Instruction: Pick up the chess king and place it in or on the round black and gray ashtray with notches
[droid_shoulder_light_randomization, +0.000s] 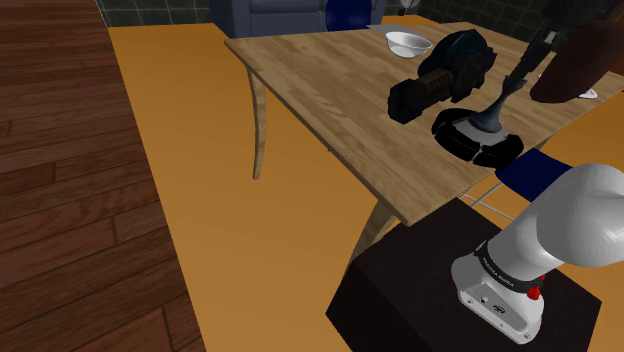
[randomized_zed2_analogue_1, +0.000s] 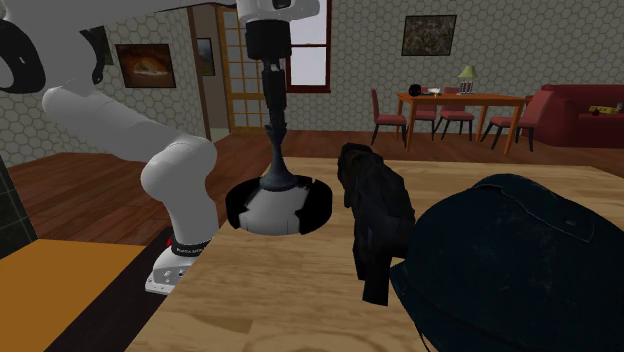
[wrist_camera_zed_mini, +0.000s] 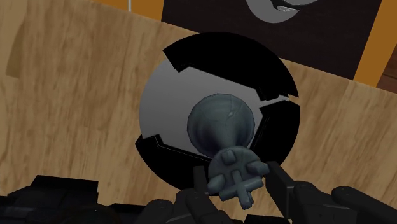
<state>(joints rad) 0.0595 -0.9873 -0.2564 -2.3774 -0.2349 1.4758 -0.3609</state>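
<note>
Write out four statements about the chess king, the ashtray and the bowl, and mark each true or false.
1. The chess king stands upright over the grey centre of the ashtray. True.
2. The white bowl sits inside the ashtray. False: it stands apart from it, farther along the table.
3. The gripper has a finger on each side of the king's head. True.
4. The ashtray lies on the orange floor. False: it rests on the wooden table.

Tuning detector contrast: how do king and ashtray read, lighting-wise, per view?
Shoulder view: dim, dark chess king blends into black ashtray. Second exterior view: king near-black against the lit room. Wrist view: clearest, grey king on the ashtray's pale floor.
</note>
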